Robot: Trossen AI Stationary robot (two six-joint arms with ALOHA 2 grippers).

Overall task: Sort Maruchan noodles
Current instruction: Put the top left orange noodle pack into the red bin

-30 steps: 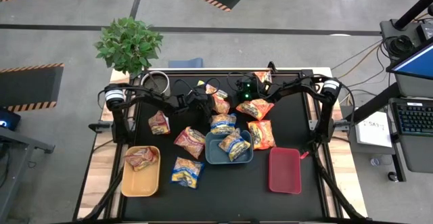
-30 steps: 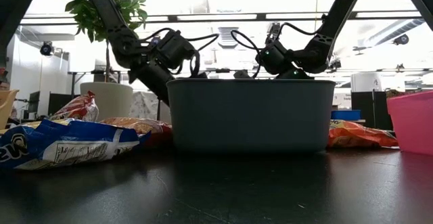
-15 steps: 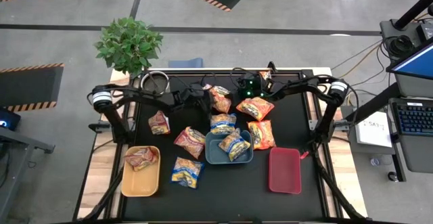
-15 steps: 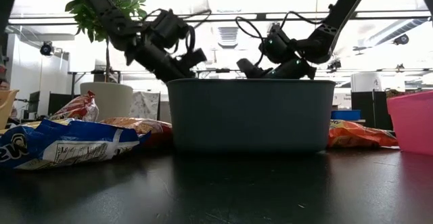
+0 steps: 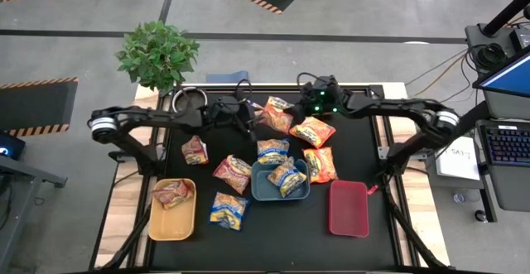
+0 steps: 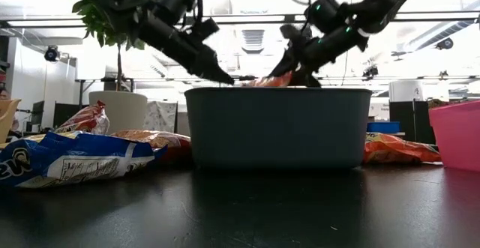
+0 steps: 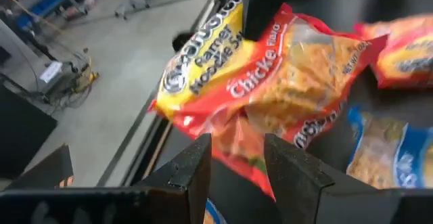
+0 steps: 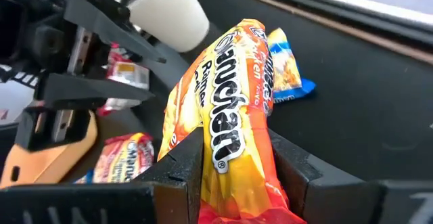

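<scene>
Your right end effector [image 8: 233, 176] clamps an orange Maruchan packet [image 8: 226, 132], lifted over the bench's [image 5: 273, 233] far side. Left end effector [image 7: 237, 176], fingers parted w/ nothing between, sits just beside it. Packet's crinkly, yellow-ended.

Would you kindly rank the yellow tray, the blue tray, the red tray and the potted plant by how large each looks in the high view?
Largest to smallest, as they look from above:
1. Potted plant
2. Yellow tray
3. Red tray and blue tray, the latter partly covered by noodle packets: these look about alike, so I would not rank them.
</scene>
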